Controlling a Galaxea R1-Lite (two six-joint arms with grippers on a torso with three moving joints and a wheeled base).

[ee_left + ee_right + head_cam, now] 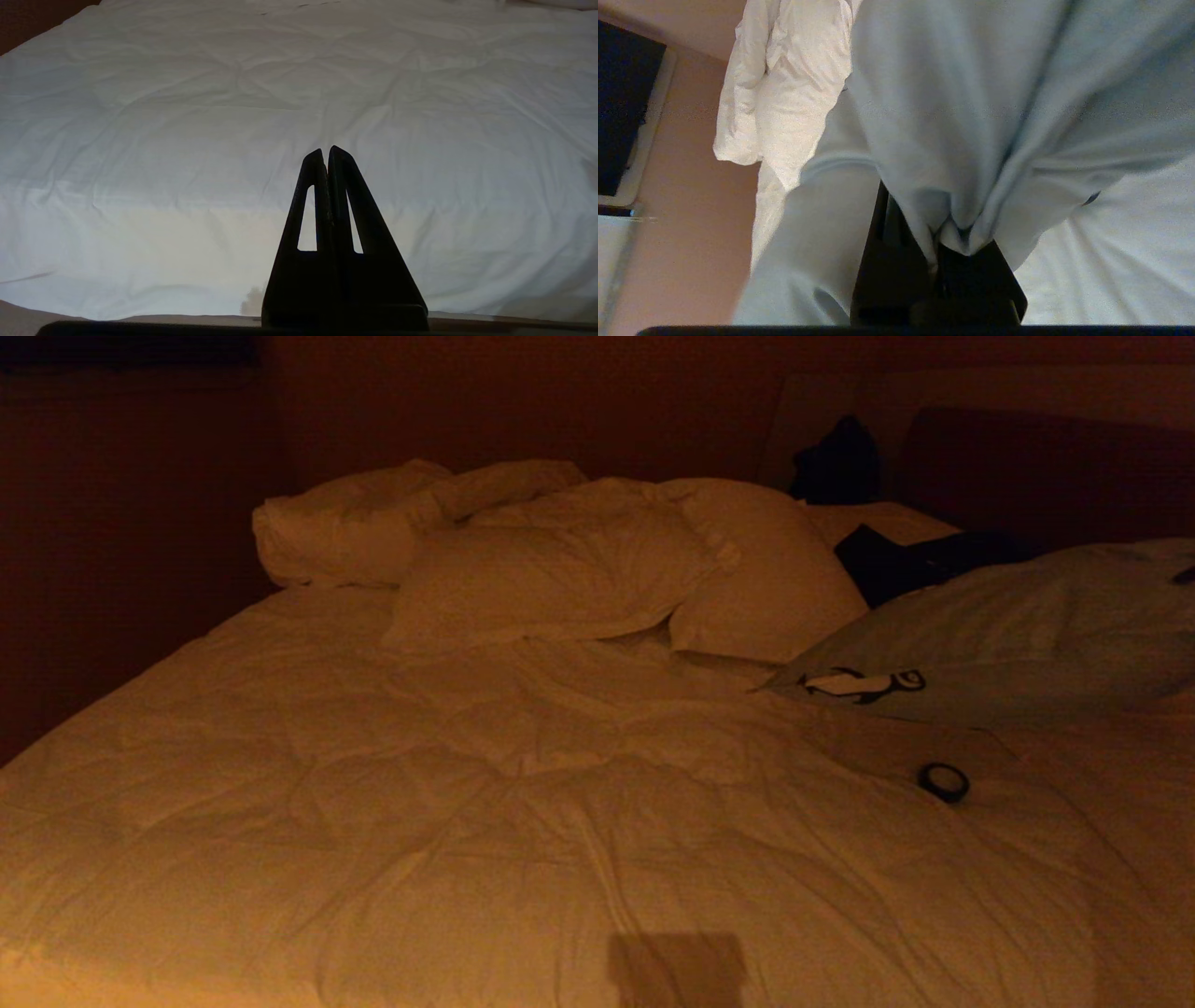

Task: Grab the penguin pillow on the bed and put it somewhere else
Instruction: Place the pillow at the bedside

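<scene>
**Right gripper pinching the penguin pillow**

I'm watching the right gripper clamping a bunched fold of the penguin pillow, which is sitting at three o'clock on the bed. A small dark ring is lying on the duvet just beside it, toward five o'clock. White pillows are heaping up at twelve. The left gripper is hovering over bare duvet, fingers pressed together.

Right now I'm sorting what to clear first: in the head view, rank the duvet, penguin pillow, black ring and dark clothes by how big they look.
1. Duvet, far the largest.
2. Penguin pillow, cut off by the picture's edge.
3. Dark clothes, farther back and partly hidden, so unsure.
4. Black ring, smallest.
</scene>
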